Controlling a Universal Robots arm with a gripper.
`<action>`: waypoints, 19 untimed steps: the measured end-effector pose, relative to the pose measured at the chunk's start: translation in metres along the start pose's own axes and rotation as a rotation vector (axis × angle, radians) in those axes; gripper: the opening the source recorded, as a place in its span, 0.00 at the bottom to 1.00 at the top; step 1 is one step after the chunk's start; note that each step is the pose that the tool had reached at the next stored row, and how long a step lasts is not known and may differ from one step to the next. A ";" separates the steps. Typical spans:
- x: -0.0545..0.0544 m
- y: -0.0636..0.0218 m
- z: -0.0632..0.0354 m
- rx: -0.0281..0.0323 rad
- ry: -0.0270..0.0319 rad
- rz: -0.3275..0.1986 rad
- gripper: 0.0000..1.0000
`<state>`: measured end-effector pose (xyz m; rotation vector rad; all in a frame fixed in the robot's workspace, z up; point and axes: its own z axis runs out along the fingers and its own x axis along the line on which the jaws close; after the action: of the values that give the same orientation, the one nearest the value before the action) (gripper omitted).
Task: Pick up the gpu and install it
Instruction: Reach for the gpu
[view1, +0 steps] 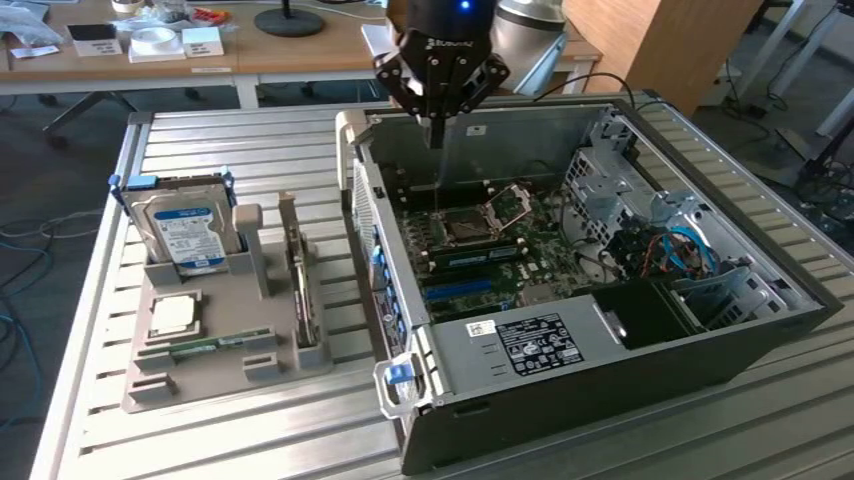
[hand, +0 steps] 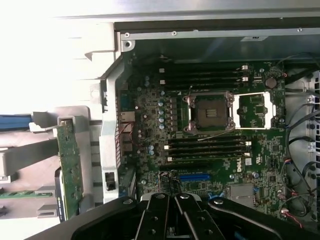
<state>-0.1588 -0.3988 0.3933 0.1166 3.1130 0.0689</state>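
Hand (view1: 435, 138) hangs over the open computer case (view1: 694, 330), fingers pinched fully together and gripping nothing, as far as I can see from here. Its tips point down into the case, above the motherboard (view1: 494, 250), toward the end where the open CPU socket (view1: 470, 228) sits. On my wrist feed the closed fingers (hand: 160, 220) come to a point just beside the board's blue slot (hand: 194, 177).

The gpu (view1: 303, 290) sits outside the case. I see it standing on edge in a slot of the grey holder (view1: 200, 375) on the slatted metal desk (view1: 200, 140), past the case wall on the exterior view's left. That puts it well apart from the hand, with the case's side wall between the two. On the wrist feed the gpu (hand: 70, 167) shows edge-on as a green strip just outside the case's rear panel.

Sharing the holder with it are a blue-labelled hard drive (view1: 187, 235) standing upright, a CPU (view1: 174, 315) lying flat, and a RAM stick (view1: 214, 347) lying just beside that.
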 end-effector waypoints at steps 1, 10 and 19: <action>0.001 0.0000 0.0000 0.0000 0.0000 0.000 0.11; 0.006 -0.0004 -0.0001 -0.0001 0.0000 0.000 0.11; 0.011 -0.0008 -0.0003 0.0000 -0.0001 0.000 0.11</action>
<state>-0.1696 -0.3989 0.3933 0.1165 3.1130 0.0689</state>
